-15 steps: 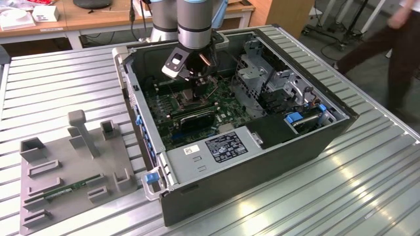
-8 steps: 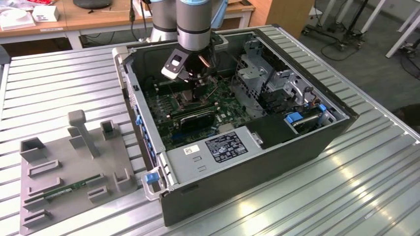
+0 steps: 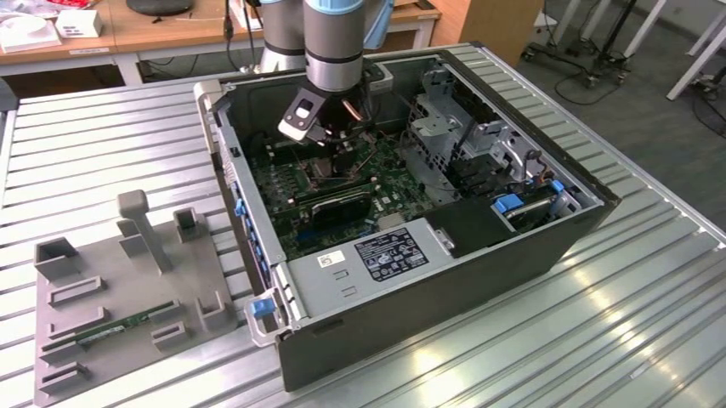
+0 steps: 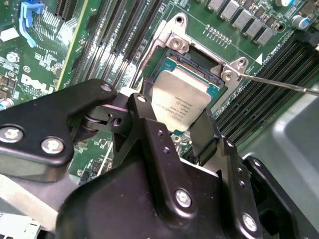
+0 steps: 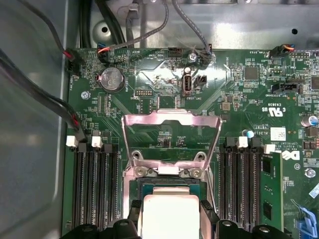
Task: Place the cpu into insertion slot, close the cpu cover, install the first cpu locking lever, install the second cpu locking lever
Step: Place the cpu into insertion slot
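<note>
Jaws part-way closed: the black two-fingered gripper [image 4: 174, 119] has the cpu, a small flat square chip with a pale silver-beige metal face [image 4: 180, 99], pinched by two opposite edges, one finger on each side. The chip's face is turned up toward both wrist cameras.

Directly under the chip, and reaching a little past its far edge, lies the insertion slot, a square dark-grey socket with a silvery metal rim [image 4: 195, 68]. A strip of the socket's floor shows uncovered beyond the chip. The cpu's edges run roughly parallel to the rim (being square, it has no long axis, so corner alignment is what counts). I judge it low over the socket but not seated; whether its underside touches cannot be told.

Past the socket in the first wrist view, the cpu cover, a thin square silvery frame plate with a cutout middle [image 5: 172, 119], stands swung open on its hinge, away from the jaws. A thin silvery wire rod [image 4: 279, 84], probably a locking lever, juts out beside the socket.

Farther off, the exterior view has the arm reaching down into the open dark tower case [image 3: 454, 280].
</note>
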Controlling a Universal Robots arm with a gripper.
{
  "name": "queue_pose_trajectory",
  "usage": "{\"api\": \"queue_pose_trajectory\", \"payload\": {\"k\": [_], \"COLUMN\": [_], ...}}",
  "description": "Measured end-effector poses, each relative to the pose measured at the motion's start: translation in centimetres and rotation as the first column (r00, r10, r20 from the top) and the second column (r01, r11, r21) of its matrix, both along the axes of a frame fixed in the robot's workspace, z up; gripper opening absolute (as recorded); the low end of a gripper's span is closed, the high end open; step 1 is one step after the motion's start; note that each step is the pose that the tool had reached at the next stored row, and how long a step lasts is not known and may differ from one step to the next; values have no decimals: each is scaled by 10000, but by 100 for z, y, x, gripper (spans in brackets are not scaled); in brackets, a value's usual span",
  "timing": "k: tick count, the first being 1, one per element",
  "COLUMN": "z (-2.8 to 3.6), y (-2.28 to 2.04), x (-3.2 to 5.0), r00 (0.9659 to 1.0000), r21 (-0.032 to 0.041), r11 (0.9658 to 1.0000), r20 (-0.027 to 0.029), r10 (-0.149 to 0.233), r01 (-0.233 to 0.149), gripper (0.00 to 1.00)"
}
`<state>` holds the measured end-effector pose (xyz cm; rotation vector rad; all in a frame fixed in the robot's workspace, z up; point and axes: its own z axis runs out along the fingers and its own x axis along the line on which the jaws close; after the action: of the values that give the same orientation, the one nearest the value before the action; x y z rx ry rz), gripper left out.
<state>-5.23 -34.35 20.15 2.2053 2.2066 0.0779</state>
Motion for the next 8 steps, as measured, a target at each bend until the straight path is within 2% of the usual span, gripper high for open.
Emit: {"api": "queue_pose_trajectory", "payload": {"k": [8], "z": [-49], "y": [0], "x": [-14], "r00": [10000], "r21": [0], "r11": [10000], "r20": [0], "r10": [1], "r01": [-1], "gripper": [54]}}
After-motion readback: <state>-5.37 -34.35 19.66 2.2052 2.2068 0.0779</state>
